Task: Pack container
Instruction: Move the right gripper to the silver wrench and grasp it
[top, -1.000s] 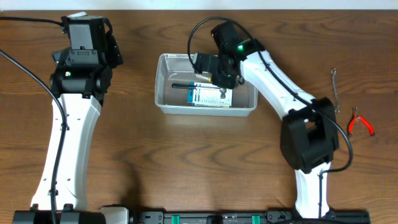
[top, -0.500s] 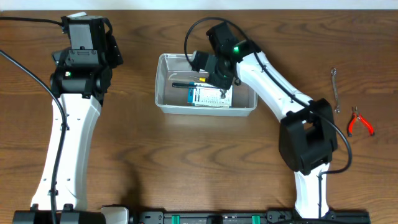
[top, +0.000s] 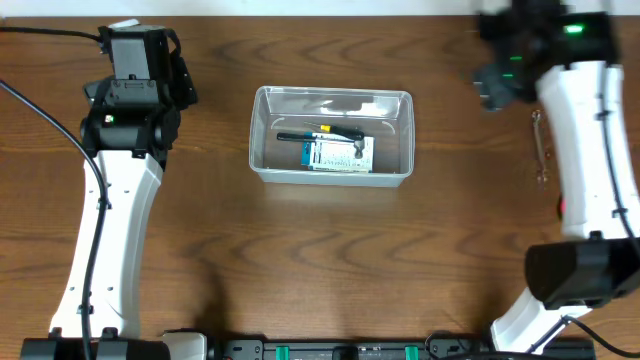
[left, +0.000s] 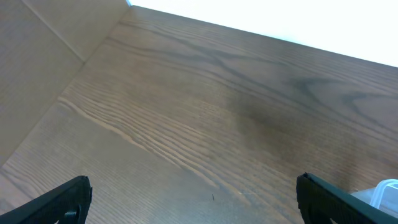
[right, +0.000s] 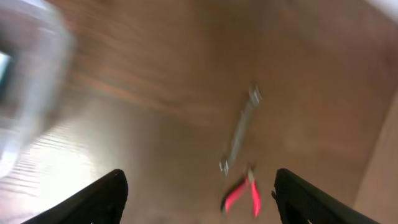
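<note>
Though clear-walled, the rounded rectangular container (top: 330, 177) holds a box (top: 338, 154).

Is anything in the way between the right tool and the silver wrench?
Nothing visible does. In the blurred right wrist view, the open right tool looks over bare brown wooden table at the thin silver wrench; red-handled pliers lie beside one end.

No text, brand, number or sign can be read in any of the views. The small blue-and-white printed box (top: 337, 153) carries dark markings on its white face, but they are too small to make out. It lies inside the clear rectangular plastic container (top: 330, 176), which sits near the middle of the far edge of the wooden tabletop (top: 330, 260).
</note>
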